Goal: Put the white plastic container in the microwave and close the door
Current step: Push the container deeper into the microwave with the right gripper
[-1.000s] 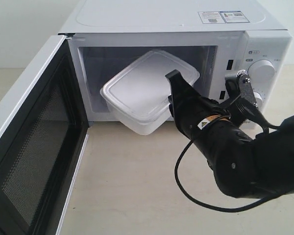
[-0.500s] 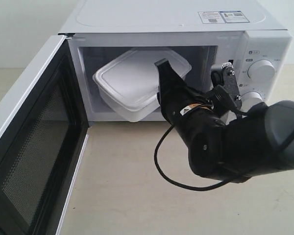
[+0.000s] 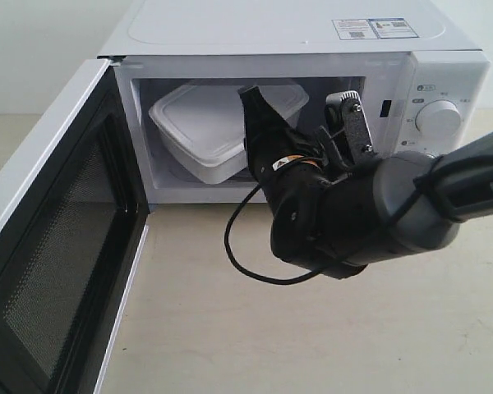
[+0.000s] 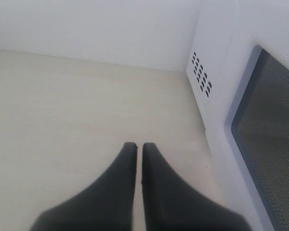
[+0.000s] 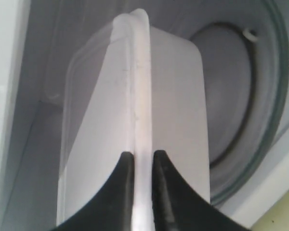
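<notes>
As your right gripper point(image 5: 139, 155) pinches the white plastic container point(image 3: 199, 123), seemingly tilted inside the microwave point(image 3: 271, 33), your left gripper point(image 4: 135, 146) rests closed.

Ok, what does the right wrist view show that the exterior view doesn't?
Only the right wrist view: the glass turntable behind the white plastic container, and the right gripper pinching the container's rim, seen edge-on.
Only the exterior view: the door standing open with its mesh inner face showing, a dial, and the stickers on top.
Both: the container, tilted, inside the microwave, held by the right gripper.
</notes>
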You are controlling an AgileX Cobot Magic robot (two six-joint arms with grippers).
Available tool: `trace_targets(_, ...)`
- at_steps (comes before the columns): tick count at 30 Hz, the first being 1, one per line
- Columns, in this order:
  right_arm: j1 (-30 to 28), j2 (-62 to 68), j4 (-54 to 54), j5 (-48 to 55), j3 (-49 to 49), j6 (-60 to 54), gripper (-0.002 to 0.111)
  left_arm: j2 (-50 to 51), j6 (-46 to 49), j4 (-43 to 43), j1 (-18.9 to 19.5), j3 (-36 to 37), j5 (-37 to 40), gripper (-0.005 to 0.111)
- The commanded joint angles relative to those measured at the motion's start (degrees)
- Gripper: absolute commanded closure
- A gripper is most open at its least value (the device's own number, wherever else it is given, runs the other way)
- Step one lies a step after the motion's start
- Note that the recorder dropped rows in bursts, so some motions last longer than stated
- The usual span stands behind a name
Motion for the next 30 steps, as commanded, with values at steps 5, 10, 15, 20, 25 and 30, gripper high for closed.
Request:
trace_targets(5, -0.10, 2.95, 3.75, -2.66, -4.97, -3.49, 0.108, -0.14, 0.23, -0.29, 0.10, 0.21, -0.34, 0.102)
trace_targets(10, -0.57, 4.78, 4.87, -2.09, -8.76, -7.02, 0.108, -0.14, 0.23, -0.29, 0.10, 0.21, -0.34, 0.102)
trace_targets(15, -1.58, 6.36, 5.41, -0.84, -11.60, -9.14, 0.108, -0.14, 0.23, -0.29, 0.10, 0.21, -0.34, 0.102)
trace_targets(20, -2.24, 6.36, 7.04, -1.10, -12.01, -10.43, 0.108, -0.14, 0.23, -0.29, 0.10, 0.21, -0.34, 0.102)
trace_targets(25, -2.24, 6.90, 8.54, 0.21, -12.09, -10.43, 0.108, -0.14, 0.23, -0.29, 0.10, 0.21, -0.34, 0.102)
trace_targets(30, -2.24, 6.90, 9.08, -0.03, -12.09, -10.43, 0.108, -0.14, 0.23, -0.29, 0.10, 0.21, -0.34, 0.102)
